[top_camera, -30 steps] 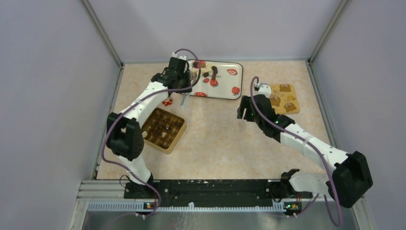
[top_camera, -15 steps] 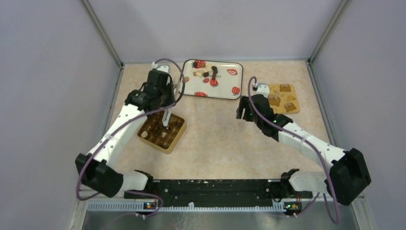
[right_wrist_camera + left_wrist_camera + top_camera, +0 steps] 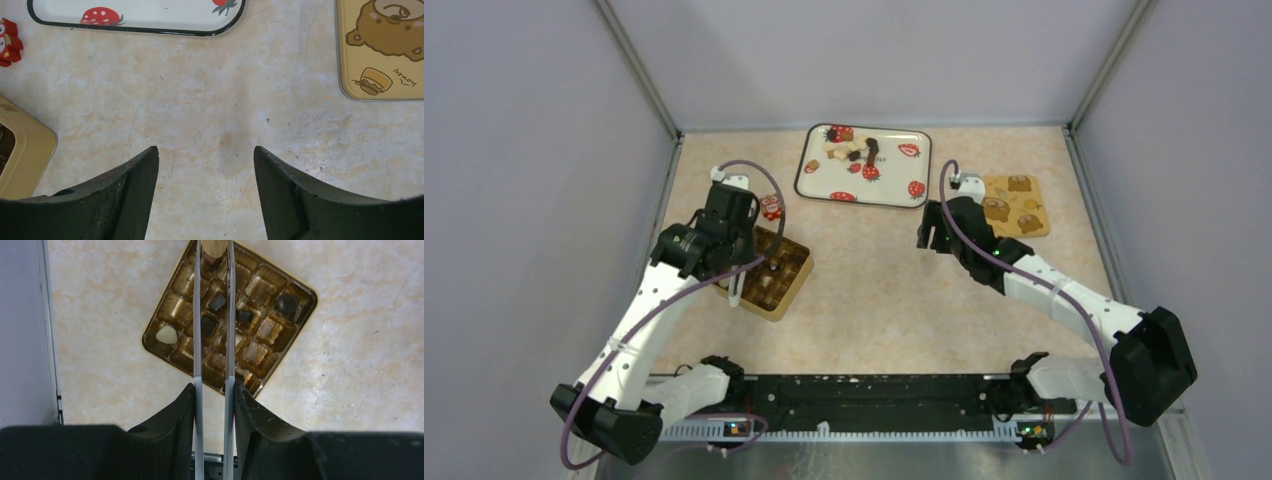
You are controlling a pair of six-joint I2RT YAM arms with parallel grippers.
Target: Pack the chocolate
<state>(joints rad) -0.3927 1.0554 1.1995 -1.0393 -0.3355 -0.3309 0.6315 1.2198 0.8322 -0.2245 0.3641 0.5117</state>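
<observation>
My left gripper (image 3: 214, 390) is shut on long grey tweezers (image 3: 229, 315). The tweezer tips pinch a light brown chocolate piece (image 3: 214, 249) at the far edge of the gold compartment box (image 3: 160, 315). The box holds a white piece (image 3: 166, 334) and several dark pieces (image 3: 208, 324). In the top view the left gripper (image 3: 740, 262) hangs over the box (image 3: 792, 283). More chocolates (image 3: 849, 150) lie on the strawberry tray (image 3: 894, 190). My right gripper (image 3: 206, 152) is open and empty above bare table, and shows in the top view (image 3: 929, 232).
The yellow bear lid (image 3: 1016, 205) lies right of the right gripper, and also shows in the right wrist view (image 3: 385, 50). A small red figure (image 3: 771, 207) stands between the box and the tray. Walls close in on the left, back and right.
My left arm has swung from the strawberry tray down and left to over the gold box, carrying the tweezers. The right arm has not moved.
</observation>
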